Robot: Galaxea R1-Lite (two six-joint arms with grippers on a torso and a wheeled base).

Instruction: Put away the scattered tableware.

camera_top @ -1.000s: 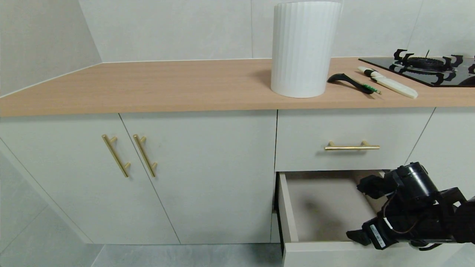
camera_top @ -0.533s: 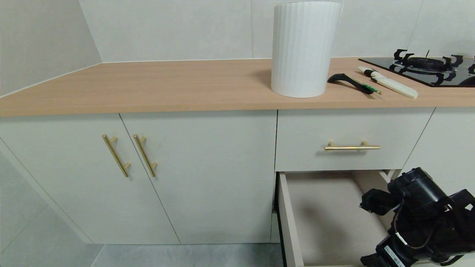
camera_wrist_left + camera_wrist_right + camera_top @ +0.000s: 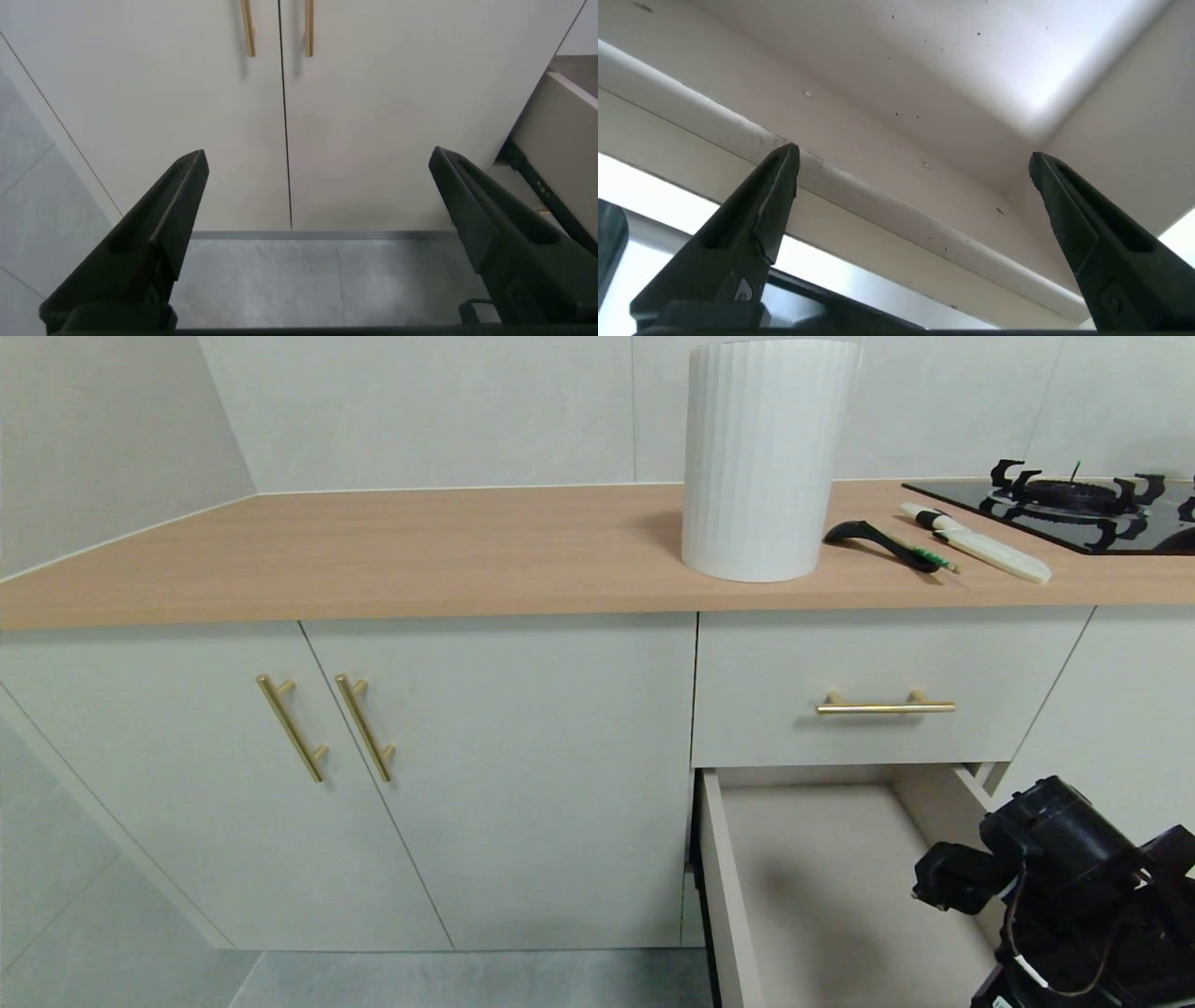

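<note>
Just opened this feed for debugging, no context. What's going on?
The lower drawer is pulled out, and the right gripper sits low at its right side, open and holding nothing. The left gripper is also open and empty, facing the cabinet doors. The tableware is not put away yet: a black spoon and a white knife lie on the countertop beside a tall white ribbed container, near the stove.

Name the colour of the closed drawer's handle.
Brass gold; the handle shows best in the head view.
</note>
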